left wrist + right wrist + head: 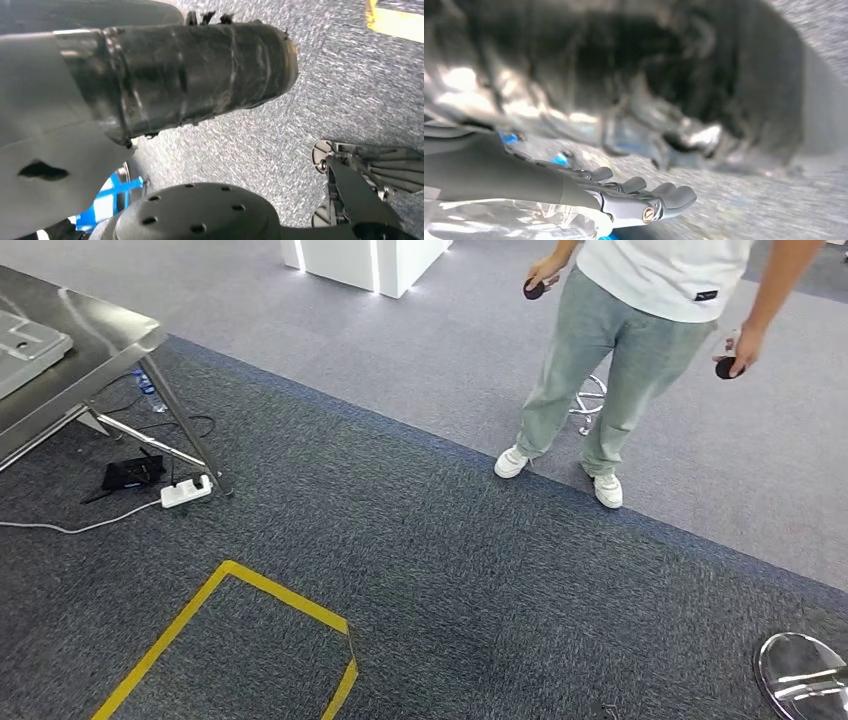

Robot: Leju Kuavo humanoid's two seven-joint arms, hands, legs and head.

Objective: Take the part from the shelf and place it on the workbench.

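The right hand (624, 200) shows in its wrist view with light grey fingers (674, 195) stretched out side by side over bare carpet. The left hand's fingers cannot be made out in the blurred left wrist view. Further out, the head view shows grey carpet, a yellow tape outline (225, 635), a steel workbench (75, 360) at the left, a white power strip (186, 492) beneath it — and a person (640, 330) standing opposite.

Grey part (25, 350) on steel workbench (90, 330).
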